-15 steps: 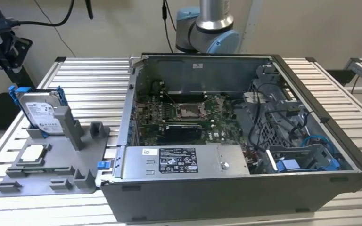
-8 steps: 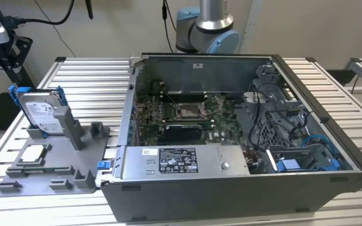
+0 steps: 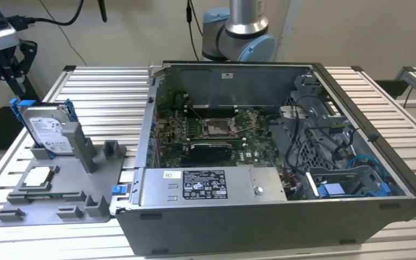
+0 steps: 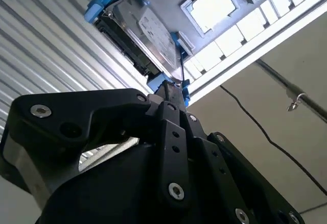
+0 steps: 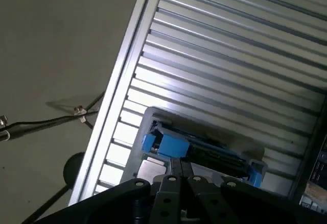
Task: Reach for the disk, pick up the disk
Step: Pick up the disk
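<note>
The disk (image 3: 49, 130) stands upright on edge in a slot of the grey holder plate (image 3: 71, 189) at the exterior view's left. It is silver-grey with a white label and sits in a bright blue carrier. My gripper (image 3: 9, 76) hangs above and to the left of the disk, apart from it, holding nothing. In the second wrist view the disk (image 4: 148, 35) lies just beyond the gripper (image 4: 171, 91). In the first wrist view the gripper (image 5: 180, 165) points at the disk's blue-framed edge (image 5: 214, 155).
A small square silver chip (image 3: 36, 177) lies on the holder plate in front of the disk. An open computer case (image 3: 266, 227) fills the middle and right of the slatted metal table (image 3: 106, 92). The arm's base (image 3: 237, 32) stands behind the case.
</note>
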Available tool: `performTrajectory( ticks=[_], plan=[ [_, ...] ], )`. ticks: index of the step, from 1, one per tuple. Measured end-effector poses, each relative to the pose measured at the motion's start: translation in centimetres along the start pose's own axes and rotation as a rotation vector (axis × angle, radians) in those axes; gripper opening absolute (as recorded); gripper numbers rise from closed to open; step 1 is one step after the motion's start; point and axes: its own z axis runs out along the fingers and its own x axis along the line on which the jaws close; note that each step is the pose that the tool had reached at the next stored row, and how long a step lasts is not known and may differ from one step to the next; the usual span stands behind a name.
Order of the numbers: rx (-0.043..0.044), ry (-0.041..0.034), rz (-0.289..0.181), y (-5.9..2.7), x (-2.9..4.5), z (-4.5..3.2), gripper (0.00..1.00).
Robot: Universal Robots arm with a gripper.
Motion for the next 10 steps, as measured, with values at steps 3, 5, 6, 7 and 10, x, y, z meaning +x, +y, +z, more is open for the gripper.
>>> performTrajectory(
  ticks=[3,5,6,7,10],
  plan=[
    [0.0005,-0.0016,-0.053,0.00,0.00,0.01,0.00],
    [0.0006,-0.0017,-0.085,0.00,0.00,0.00,0.00],
    [0.0006,-0.0015,-0.102,0.00,0.00,0.00,0.00],
    [0.0004,-0.0013,-0.119,0.01,0.01,0.00,0.00],
    [-0.0001,-0.0003,-0.173,0.01,0.01,0.01,0.00]
  ],
)
